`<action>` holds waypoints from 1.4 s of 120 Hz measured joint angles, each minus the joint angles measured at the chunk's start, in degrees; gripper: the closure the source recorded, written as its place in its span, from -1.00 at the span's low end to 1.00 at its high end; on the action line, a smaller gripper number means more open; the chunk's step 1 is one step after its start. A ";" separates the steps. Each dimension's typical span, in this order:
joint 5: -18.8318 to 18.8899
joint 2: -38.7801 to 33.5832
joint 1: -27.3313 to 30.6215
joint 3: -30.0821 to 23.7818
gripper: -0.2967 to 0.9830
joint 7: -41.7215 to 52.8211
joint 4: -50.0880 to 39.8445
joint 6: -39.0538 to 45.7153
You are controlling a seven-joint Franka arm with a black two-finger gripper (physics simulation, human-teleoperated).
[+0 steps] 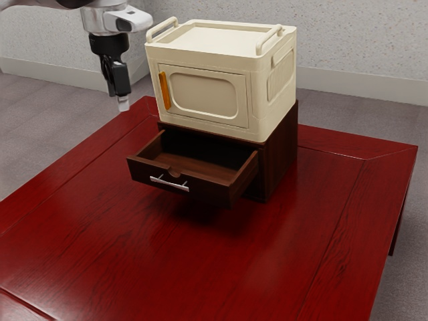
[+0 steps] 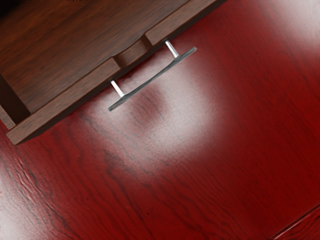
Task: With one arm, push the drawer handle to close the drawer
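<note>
Table (image 1: 154,267) foremost, handle (image 1: 169,184) sits apart, below jaws.

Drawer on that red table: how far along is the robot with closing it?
Nothing looks done: the drawer stands open, jutting from its cabinet. In hand, the gripper hangs in the air, clear of the handle. Left: reaching it and pushing the drawer in.

Soft light plays over a glossy red desk (image 1: 100,254), a dark shadow pooling beneath the open drawer (image 1: 144,172), its rear interior sunk in black. In the wrist view, broad white glare washes the desk beside the silver handle (image 2: 151,78).
</note>
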 joint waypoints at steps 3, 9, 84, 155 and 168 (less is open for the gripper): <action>-0.01 -0.01 0.00 0.00 -0.53 0.26 0.00 -0.01; -0.02 -0.02 0.04 0.00 -0.53 0.74 0.00 -0.02; -5.39 -13.03 2.14 -10.93 0.12 -16.70 -20.81 -4.34; -6.31 4.17 9.55 -9.60 0.67 -41.18 -27.63 22.64; -4.53 5.38 9.44 -9.64 0.68 -42.36 -27.65 25.50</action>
